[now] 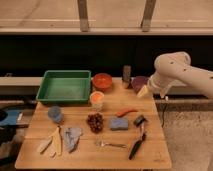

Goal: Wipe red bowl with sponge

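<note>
Blue-grey rectangular sponge (pixel 119 123) is lying on the light wooden table (pixel 155 155), just behind a metal fork (pixel 111 145) and a black-handled brush (pixel 137 143). A cluster of dark red grapes (pixel 94 121) is sitting just beside it and a red chilli pepper (pixel 126 111) just behind. Reaching for it is, I judge, the step in hand, and descending straight from above is looking safest for missing both neighbours. Farther back, an orange cup (pixel 97 99) is standing between the sponge and the round red bowl (pixel 102 80), which is sitting near the rear edge beside a green plastic tray (pixel 65 86). The white arm's gripper (pixel 144 90) is hovering at the right rear by a dark purple bowl (pixel 139 81), well apart from the sponge; whether it is open or closed I cannot tell.
</note>
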You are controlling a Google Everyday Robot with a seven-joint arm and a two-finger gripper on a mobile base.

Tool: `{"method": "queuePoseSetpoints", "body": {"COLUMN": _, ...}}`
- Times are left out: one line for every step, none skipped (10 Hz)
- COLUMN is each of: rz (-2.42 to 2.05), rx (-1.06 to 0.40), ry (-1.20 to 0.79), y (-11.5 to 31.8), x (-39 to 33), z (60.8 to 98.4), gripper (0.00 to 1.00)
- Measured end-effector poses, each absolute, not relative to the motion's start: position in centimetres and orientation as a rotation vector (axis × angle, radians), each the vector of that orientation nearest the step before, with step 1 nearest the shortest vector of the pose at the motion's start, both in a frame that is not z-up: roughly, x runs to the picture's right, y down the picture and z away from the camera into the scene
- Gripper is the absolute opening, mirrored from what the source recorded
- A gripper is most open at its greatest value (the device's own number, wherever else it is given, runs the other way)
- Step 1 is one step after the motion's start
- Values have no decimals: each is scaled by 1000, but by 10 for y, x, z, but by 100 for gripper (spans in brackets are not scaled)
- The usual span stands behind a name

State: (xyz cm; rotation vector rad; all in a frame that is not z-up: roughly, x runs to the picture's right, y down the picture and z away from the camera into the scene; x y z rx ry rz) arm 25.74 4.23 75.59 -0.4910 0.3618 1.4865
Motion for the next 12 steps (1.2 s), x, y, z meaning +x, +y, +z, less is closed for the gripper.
{"method": "queuePoseSetpoints", "body": {"rz": 1458, "rx": -504, "ry": 374, "y": 46, "x": 254, "z": 758, "gripper": 78}}
{"method": "queuePoseSetpoints", "body": {"rz": 1419, "rx": -525, "ry": 377, "y": 49, "x": 241, "z": 763, "gripper": 78}}
{"method": "queuePoseSetpoints", "body": {"rz": 1364, "rx": -553, "ry": 377, "y": 55, "x": 219, "z": 769, "gripper": 78}}
{"method": "queuePoseSetpoints", "body": {"rz": 1328, "rx": -577, "ry": 374, "y": 62, "x": 204, "z": 770, "gripper": 78}}
{"method": "queuePoseSetpoints", "body": {"rz": 1284, "rx": -594, "ry": 376, "y": 72, "x": 192, "z": 768, "gripper": 78}}
{"method": "queuePoseSetpoints", "body": {"rz": 1237, "rx": -619, "ry": 377, "y": 82, "x": 176, "z": 767, "gripper": 78}}
{"method": "queuePoseSetpoints", "body": {"rz": 1196, "rx": -638, "ry": 374, "y": 88, "x": 161, "z": 768, "gripper": 78}}
{"method": "queuePoseSetpoints", "body": {"rz": 1159, "rx": -664, "ry": 376, "y": 98, "x": 149, "z": 768, "gripper": 78}}
{"method": "queuePoseSetpoints", "body": {"rz": 1137, "rx": -682, "ry": 388, "y": 108, "x": 146, "z": 769, "gripper": 78}}
{"method": "queuePoseSetpoints", "body": {"rz": 1111, "rx": -708, "ry": 394, "y": 121, "x": 137, "z": 769, "gripper": 78}}
{"method": "queuePoseSetpoints", "body": {"rz": 1078, "rx": -737, "ry": 402, "y": 137, "x": 124, "z": 770, "gripper": 78}}
{"method": "queuePoseSetpoints", "body": {"rz": 1058, "rx": -753, "ry": 408, "y": 148, "x": 116, "z": 769, "gripper": 78}}
